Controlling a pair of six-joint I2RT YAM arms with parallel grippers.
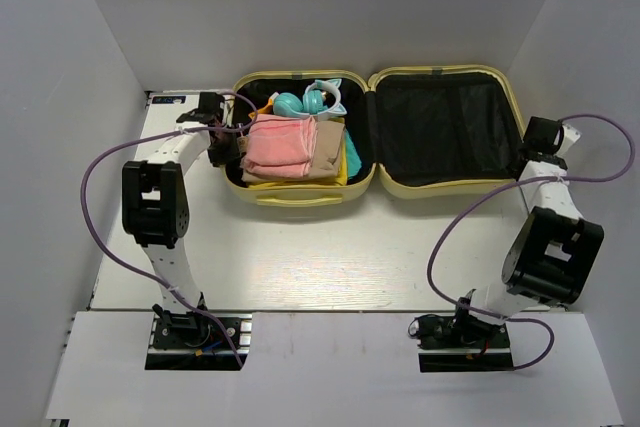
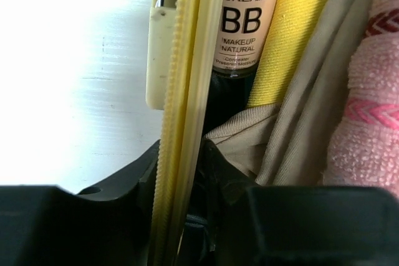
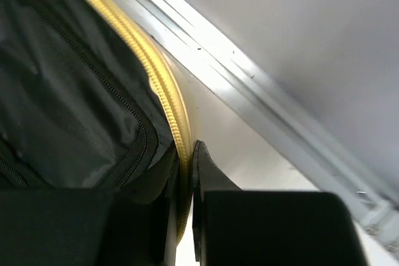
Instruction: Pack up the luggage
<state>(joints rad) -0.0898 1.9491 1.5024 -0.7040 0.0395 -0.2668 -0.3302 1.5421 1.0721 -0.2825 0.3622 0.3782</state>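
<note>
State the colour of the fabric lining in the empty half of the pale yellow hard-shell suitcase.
Black; the fabric lining shows best in the top external view.

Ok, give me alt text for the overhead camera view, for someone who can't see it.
Pale yellow luggage lies open flat on a white table: left half packed with a pink towel and teal items, right half bare black lining. The left gripper meets its left rim, the right gripper its right rim.
</note>
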